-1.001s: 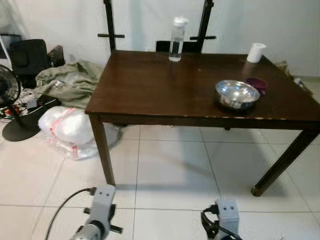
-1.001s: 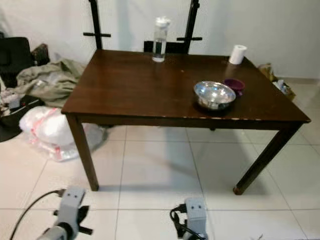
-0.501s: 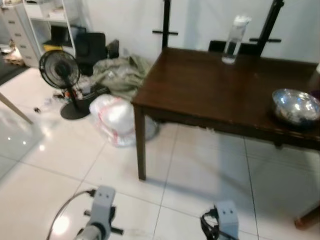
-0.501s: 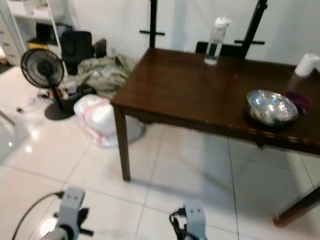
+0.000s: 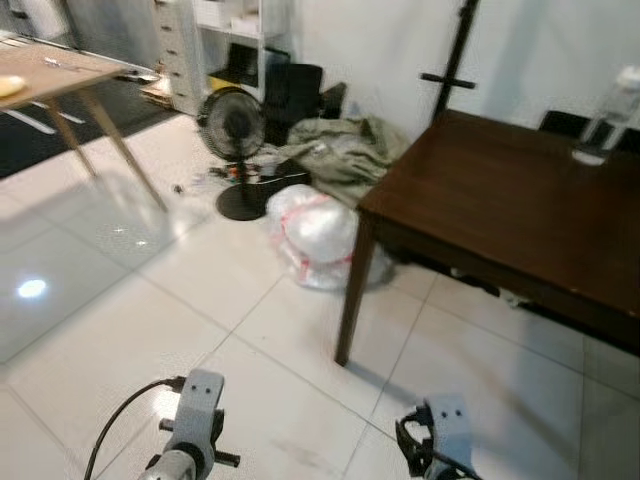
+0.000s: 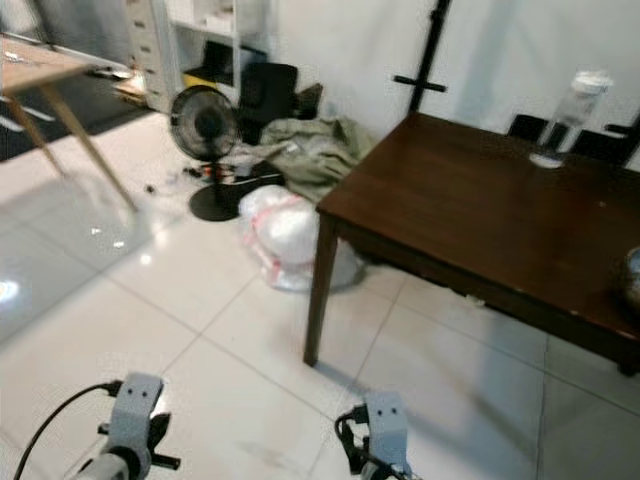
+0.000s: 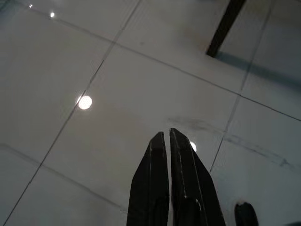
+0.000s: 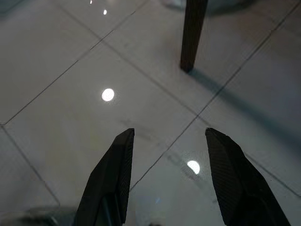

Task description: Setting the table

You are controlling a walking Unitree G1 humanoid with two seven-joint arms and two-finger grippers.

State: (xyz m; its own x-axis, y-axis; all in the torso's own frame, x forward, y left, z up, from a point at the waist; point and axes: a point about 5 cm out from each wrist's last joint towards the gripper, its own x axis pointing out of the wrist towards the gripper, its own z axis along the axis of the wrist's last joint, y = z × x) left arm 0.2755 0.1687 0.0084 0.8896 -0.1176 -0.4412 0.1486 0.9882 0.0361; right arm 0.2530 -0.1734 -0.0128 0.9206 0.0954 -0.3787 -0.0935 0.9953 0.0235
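Note:
A dark brown wooden table [image 6: 480, 210] stands to my right, its near-left leg [image 5: 352, 290] on the white tiles. A clear water bottle [image 6: 560, 120] stands upright at its far side. At the table's right, a sliver of the steel bowl [image 6: 634, 276] shows. Both arms hang low over the floor: the left arm [image 5: 195, 430] and the right arm [image 5: 440, 440]. My left gripper [image 7: 167, 134] is shut with nothing in it, above bare tile. My right gripper [image 8: 169, 134] is open and empty, pointing at the floor near the table leg [image 8: 193, 33].
A black floor fan [image 5: 230, 125], a white plastic bag [image 5: 315, 235] and a heap of grey-green cloth [image 5: 345, 150] lie left of the table. A light wooden table [image 5: 50, 75] stands at the far left, with white shelves [image 5: 225, 40] behind.
The camera has swung left: the dark table slid to the right, the bowl is almost out of frame, and the fan, shelves and light table came into view. The arms hang as before.

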